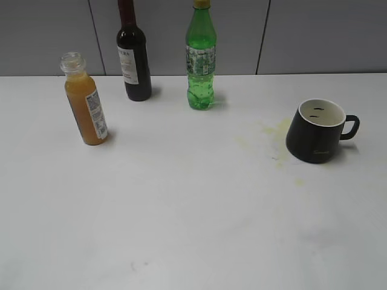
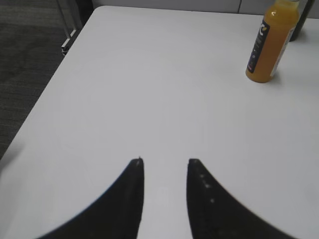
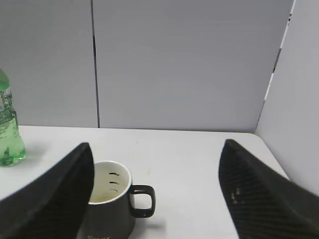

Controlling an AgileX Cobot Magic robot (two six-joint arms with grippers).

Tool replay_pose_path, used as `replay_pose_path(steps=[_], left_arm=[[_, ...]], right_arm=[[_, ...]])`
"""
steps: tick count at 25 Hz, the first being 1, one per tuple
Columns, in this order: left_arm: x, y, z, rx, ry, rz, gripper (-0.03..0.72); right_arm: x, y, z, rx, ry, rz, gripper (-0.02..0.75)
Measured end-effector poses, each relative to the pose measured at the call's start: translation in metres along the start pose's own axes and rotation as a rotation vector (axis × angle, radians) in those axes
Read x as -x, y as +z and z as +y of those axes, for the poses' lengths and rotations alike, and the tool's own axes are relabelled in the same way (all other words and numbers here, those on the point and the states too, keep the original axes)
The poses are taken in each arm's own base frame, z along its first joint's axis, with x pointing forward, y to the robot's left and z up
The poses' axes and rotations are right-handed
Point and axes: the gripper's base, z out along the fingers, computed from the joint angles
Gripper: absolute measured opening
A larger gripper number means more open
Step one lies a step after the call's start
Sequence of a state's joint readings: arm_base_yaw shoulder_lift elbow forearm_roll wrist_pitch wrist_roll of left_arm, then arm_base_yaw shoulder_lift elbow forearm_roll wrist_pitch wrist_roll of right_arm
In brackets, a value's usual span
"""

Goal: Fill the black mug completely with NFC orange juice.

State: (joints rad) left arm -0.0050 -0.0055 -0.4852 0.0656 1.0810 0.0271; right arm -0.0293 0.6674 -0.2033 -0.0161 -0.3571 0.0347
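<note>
Black mug (image 1: 315, 134) upright; green bottle (image 1: 201, 57), wine bottle (image 1: 133, 54) apart.

The right gripper (image 3: 157, 194) hangs with its jaws spread wide above the white table (image 3: 199, 154), the black mug (image 3: 112, 199) at seven o'clock beside the left finger, a green soda bottle (image 3: 7, 129) at nine o'clock.

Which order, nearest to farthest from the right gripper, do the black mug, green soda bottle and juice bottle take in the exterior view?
Right gripper:
1. Black mug, on the right.
2. Green soda bottle, back centre.
3. Juice bottle, far left.
</note>
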Motion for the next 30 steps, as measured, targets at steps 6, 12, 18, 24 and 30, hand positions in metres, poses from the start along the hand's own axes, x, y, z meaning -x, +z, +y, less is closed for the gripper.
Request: replay_pose_path(steps=[6,12,18,24,30], left_arm=[[0.000,0.000,0.000,0.000,0.000,0.000,0.238],[0.000,0.000,0.000,0.000,0.000,0.000,0.237],[0.000,0.000,0.000,0.000,0.001,0.000,0.237],[0.000,0.000,0.000,0.000,0.000,0.000,0.237],[0.000,0.000,0.000,0.000,0.001,0.000,0.237]], right_arm=[[-0.023,0.038,0.000,0.004,0.001,0.037,0.591],[-0.034,0.055,0.000,0.008,-0.039,-0.045,0.591],[-0.057,0.060,-0.004,-0.029,-0.029,-0.043,0.591],[-0.082,0.071,-0.006,-0.040,-0.029,0.039,0.591],[-0.120,0.077,-0.007,-0.052,-0.028,0.220,0.591]])
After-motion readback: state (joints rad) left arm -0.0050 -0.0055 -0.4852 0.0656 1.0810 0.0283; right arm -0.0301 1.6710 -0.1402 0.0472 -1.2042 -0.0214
